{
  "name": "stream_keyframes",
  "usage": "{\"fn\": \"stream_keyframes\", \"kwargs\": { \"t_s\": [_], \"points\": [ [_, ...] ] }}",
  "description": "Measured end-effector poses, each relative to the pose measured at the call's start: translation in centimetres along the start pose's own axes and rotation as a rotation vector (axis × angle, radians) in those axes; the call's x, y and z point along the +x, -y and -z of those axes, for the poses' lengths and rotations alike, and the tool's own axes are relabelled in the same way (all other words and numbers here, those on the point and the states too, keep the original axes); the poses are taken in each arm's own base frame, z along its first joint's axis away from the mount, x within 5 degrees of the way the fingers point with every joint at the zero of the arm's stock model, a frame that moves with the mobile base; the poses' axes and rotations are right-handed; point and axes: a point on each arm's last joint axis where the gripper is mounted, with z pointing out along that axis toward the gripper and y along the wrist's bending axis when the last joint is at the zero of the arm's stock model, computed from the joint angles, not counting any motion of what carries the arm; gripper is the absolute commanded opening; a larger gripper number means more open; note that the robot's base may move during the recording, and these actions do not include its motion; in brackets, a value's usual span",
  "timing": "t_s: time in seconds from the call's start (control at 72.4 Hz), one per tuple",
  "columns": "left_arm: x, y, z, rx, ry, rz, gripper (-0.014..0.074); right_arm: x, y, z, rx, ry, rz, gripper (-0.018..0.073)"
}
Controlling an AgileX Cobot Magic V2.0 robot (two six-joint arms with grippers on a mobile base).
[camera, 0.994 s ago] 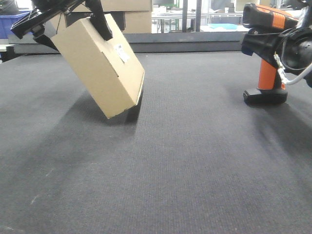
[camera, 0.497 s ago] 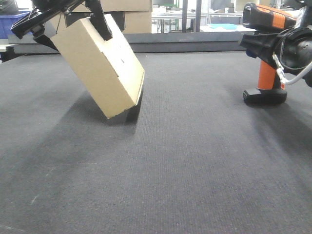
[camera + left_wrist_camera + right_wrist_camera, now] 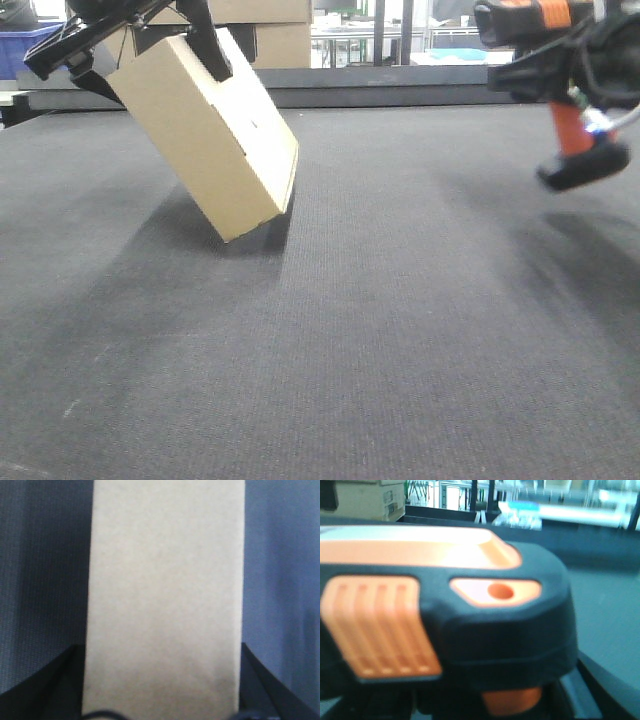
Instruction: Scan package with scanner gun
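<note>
Cardboard, plain brown: package (image 3: 215, 140), upper left to centre left of the front view. It is tilted steeply, top toward the upper left, lowest corner down at the surface (image 3: 380, 330). Whether that corner touches cannot be told.

Left pincer (image 3: 150, 68): black, upper left of the frame, pinching the package across its upper end. One finger lies over the near face, the other behind the far edge. In the left wrist view the package (image 3: 165, 595) fills the centre as a tall pale band. The pincer's fingers (image 3: 42, 687) show dark at lower left and lower right, tight against both sides.

Surface: dark grey woven cloth, across the whole lower frame.

Backdrop, top of the front view: blue bin (image 3: 20, 45) at far left; larger cardboard boxes (image 3: 275, 35) behind the package.

Scanner gun (image 3: 568, 125), upper right of the front view: black head with orange stripe at the top edge, orange handle, flat black base. It is clear of the surface and tilted, head toward the left, base toward the lower right.

Right pincer (image 3: 575, 75): black, closed round the gun where head meets handle. In the right wrist view the scanner gun (image 3: 445, 610) fills the frame, blurred: black housing, orange panels, a ribbed orange pad at left.
</note>
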Motion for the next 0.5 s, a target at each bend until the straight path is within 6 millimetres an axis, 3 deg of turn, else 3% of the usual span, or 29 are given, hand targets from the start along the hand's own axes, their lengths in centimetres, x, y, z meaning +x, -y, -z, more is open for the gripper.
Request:
{"fn": "stream_keyframes", "kwargs": {
  "t_s": [0.304, 0.497],
  "points": [
    [0.0, 0.01, 0.0, 0.001, 0.0, 0.001, -0.0111, 0.01, -0.03, 0.07, -0.01, -0.018, 0.132, -0.0168],
    [0.0, 0.01, 0.0, 0.001, 0.0, 0.001, -0.0111, 0.05, -0.04, 0.07, -0.008, -0.024, -0.105, -0.0168]
  ]
}}
